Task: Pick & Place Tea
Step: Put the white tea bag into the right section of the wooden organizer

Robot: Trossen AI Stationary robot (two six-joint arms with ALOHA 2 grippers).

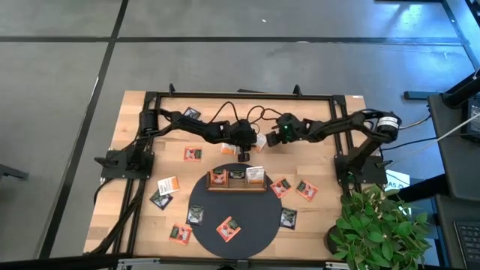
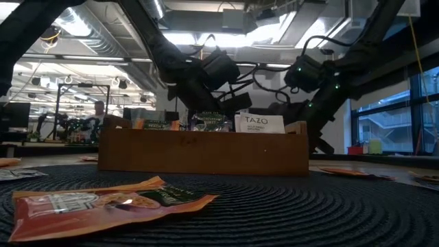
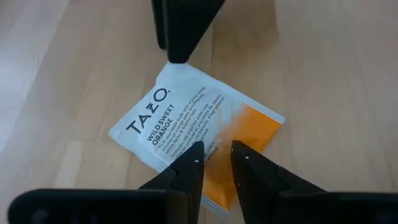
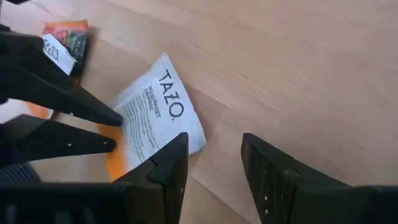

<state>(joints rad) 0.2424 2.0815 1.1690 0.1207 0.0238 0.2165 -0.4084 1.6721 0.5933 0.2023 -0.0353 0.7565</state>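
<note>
**White sachet approached by both grippers**

High view: the left gripper [image 1: 244,154] and right gripper [image 1: 271,140] are met above centre frame, behind the tray [image 1: 236,185].

Left wrist view: the white sachet [image 3: 186,134] is seen flat on the table [image 3: 336,74], fingers parted, nothing held.

Right wrist view: the fingers are parted, empty. A corner should be pinched cleanly, likely by one gripper only.
</note>
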